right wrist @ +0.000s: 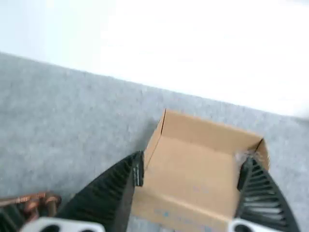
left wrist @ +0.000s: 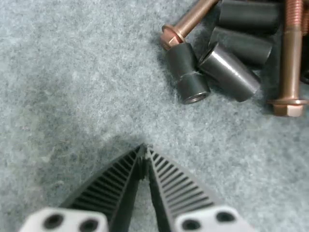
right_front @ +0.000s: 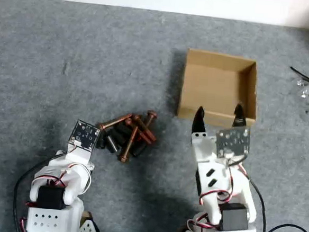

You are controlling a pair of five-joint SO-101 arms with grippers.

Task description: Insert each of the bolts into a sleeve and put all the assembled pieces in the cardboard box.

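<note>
Copper bolts (left wrist: 289, 58) and black sleeves (left wrist: 231, 71): loose heap on grey mat (right_front: 68, 62), near left gripper (left wrist: 145, 151), jaws clenched. Right gripper (right_front: 219, 114): jaws released, over near wall of box (right_front: 215, 83).

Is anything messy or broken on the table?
Nothing looks broken. The copper bolts and black sleeves lie in a jumbled heap, crossing over each other, beside the cardboard box, which sits upright and looks empty.

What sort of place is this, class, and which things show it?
Likely a robotics lab bench: the left gripper and right gripper hang over a grey mat, with bolts, sleeves and a cardboard box set out as an exercise.
</note>
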